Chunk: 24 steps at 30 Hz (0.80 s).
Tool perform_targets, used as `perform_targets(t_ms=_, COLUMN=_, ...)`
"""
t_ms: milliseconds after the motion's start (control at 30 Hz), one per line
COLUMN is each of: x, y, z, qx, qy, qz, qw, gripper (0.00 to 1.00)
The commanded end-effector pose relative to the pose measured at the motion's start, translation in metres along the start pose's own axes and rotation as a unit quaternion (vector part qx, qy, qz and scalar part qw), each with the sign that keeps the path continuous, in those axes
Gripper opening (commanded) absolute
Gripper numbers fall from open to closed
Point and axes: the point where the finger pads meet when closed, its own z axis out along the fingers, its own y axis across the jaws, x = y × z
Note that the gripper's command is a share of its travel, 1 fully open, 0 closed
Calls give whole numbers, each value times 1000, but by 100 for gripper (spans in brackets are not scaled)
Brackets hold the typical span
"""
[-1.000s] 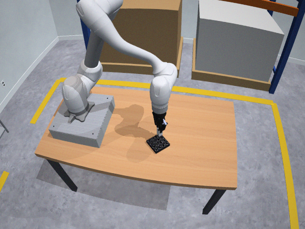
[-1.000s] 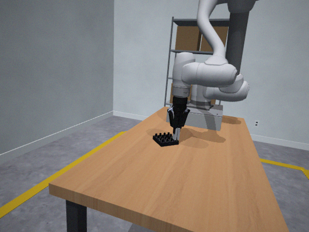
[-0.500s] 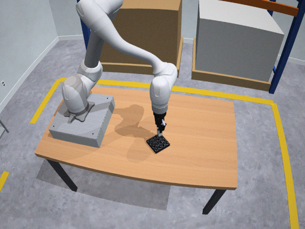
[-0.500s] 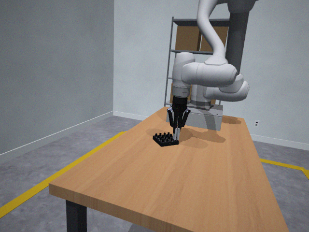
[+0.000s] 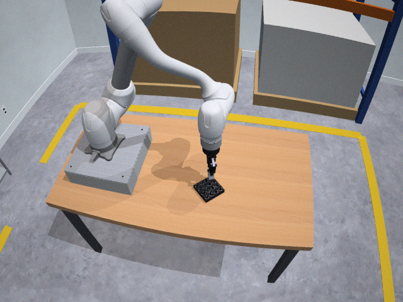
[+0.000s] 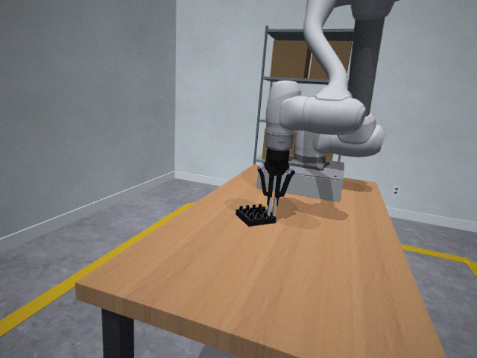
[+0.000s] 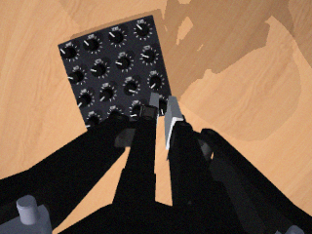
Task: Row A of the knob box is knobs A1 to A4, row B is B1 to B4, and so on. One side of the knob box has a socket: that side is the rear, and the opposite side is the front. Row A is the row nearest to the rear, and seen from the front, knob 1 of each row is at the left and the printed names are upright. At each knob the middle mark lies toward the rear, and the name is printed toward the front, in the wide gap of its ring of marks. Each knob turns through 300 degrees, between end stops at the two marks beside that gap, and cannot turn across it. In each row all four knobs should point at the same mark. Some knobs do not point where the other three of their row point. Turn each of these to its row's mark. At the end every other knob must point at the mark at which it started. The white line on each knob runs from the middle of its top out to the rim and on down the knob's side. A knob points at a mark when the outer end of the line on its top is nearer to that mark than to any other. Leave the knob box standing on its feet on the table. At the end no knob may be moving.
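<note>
Wrist view shows the jaws clamped on a corner knob, neighbouring knobs crowding close.

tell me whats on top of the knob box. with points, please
Rows of black knobs with white lines stand on the knob box (image 5: 206, 199) (image 6: 261, 222) (image 7: 114, 87). The gripper (image 5: 211, 178) (image 6: 272, 215) (image 7: 161, 106) partly hides the nearest row in the wrist view, so its knobs' lines can't all be read.

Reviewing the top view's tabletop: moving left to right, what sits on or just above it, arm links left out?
Grey robot base block → black knob box, with the gripper over its far edge.
</note>
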Motion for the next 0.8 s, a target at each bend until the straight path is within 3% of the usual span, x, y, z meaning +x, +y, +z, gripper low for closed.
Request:
perform_targets(t_ms=0, x=0, y=0, z=0, qx=2, qy=1, qz=47, qw=999, gripper=5)
perform_targets(t_ms=367, x=0, y=0, z=0, qx=2, qy=1, qz=165, qw=986, gripper=5)
perform_targets(t_ms=767, x=0, y=0, z=0, qx=2, qy=0, qz=319, qw=948, gripper=5)
